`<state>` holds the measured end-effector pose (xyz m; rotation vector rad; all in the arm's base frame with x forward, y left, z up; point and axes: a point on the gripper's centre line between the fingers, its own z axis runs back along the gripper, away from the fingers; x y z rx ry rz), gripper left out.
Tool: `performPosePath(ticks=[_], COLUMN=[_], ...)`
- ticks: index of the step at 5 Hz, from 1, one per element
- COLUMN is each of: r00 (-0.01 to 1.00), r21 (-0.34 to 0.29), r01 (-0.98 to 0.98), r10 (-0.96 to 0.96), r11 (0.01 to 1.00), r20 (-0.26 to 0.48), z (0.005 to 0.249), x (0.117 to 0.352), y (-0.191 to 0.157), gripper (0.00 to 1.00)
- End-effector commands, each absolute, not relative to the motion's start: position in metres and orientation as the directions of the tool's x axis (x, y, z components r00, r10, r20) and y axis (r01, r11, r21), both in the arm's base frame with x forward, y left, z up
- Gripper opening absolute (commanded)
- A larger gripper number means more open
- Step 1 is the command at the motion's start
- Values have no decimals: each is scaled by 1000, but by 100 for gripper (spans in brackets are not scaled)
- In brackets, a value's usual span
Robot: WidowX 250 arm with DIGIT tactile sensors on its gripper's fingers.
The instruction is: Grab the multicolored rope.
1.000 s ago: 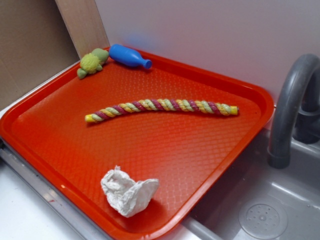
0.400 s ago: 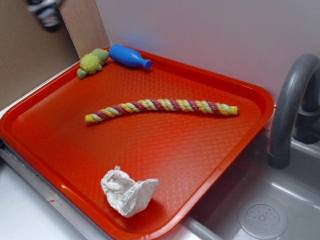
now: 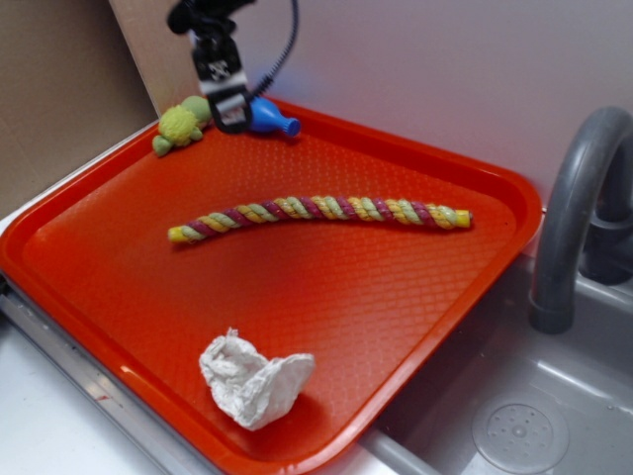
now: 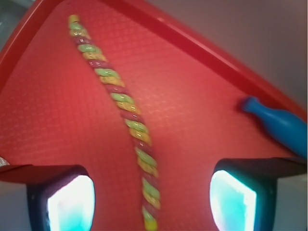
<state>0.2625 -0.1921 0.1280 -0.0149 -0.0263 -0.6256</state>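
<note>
The pincer (image 3: 230, 121) is held spread wide, empty, above the multicolored rope (image 3: 318, 212); the blue bottle (image 3: 272, 116), seemingly close by, could be clipped; a slack end may be missed.

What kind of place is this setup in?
Probably a toy kitchen: a grey faucet curves over a plastic sink with a drain, and an orange tray rests beside them.

Rope (image 4: 126, 111) lies between claw (image 4: 151, 201) fingers — untouched.
</note>
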Motion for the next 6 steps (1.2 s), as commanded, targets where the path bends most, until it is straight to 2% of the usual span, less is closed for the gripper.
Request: performPosePath(ticks=[1, 3, 4, 5, 6], r00=[759, 802, 794, 802, 737], r21=[-44, -58, -55, -69, -68], r01=[649, 587, 590, 573, 647], r10=[-650, -590, -592, -577, -646], r11=[760, 807, 805, 816, 759], r20=[-33, -89, -139, -157, -197], z=[79, 57, 41, 30, 19], x=[244, 252, 255, 255, 251], y=[-216, -191, -191, -189, -206], gripper=[100, 100, 100, 100, 100])
